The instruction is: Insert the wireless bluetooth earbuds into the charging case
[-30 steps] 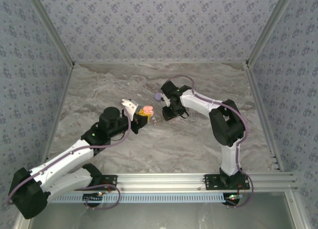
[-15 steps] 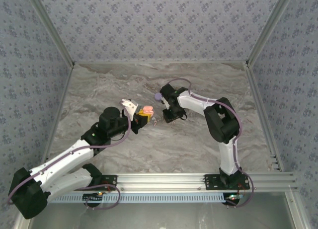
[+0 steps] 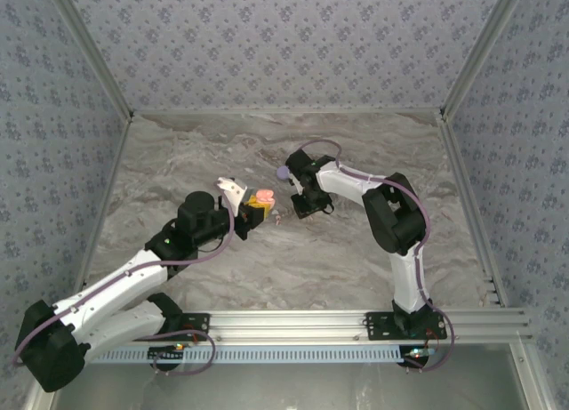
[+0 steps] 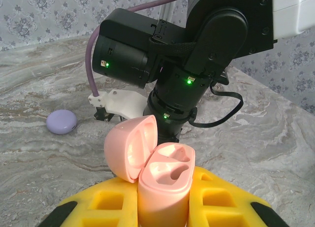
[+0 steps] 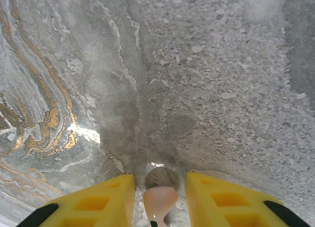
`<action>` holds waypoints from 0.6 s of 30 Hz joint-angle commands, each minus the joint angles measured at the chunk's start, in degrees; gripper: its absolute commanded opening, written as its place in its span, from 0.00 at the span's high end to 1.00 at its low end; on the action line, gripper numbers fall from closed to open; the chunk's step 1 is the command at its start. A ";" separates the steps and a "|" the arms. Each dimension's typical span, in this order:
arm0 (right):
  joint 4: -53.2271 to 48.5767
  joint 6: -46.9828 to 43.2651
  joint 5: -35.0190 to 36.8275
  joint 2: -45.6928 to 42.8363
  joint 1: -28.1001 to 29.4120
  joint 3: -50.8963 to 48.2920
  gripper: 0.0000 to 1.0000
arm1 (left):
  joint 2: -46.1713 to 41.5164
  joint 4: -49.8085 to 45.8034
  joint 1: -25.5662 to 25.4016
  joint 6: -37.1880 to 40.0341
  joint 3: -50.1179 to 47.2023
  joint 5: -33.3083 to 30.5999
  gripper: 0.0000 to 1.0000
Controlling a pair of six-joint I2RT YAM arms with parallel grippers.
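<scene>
My left gripper [image 4: 165, 207] has its yellow fingers [image 4: 219, 197] clamped on the pink charging case [image 4: 165, 180]. The case is upright, its lid swung open to the left and its two sockets facing up. On the right wrist camera, the right gripper [image 5: 160, 187] points straight down. Its fingers [image 5: 103, 200] stand apart with a pale pink earbud [image 5: 160, 201] between them and a thin gap on either side. I cannot tell whether the bud rests on the surface or sits just above it.

Under it is the tabletop [image 5: 206, 79], grey marble-patterned with tan veins running off to the left. From above, that same marble fills the floor of the cell. Blue-grey flowered walls [image 3: 284, 45] stand on the left, right and far sides, and an aluminium rail [image 3: 293, 321] runs along the near edge.

A round lilac case [image 4: 61, 122] lies shut on the marble, beyond the pink one. The right arm [image 4: 197, 54] looms just behind the open case, which blocks the left wrist camera's view of the earbud.
</scene>
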 commanded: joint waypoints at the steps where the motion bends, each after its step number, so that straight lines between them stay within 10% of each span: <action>1: -0.66 1.35 0.87 2.22 -0.14 0.83 0.66 | -0.60 -0.02 -0.33 -0.40 0.04 -0.70 0.82; 18: -0.72 3.29 2.75 1.92 0.40 -0.26 0.76 | -0.60 -0.06 -0.33 -0.52 -0.14 -0.76 0.82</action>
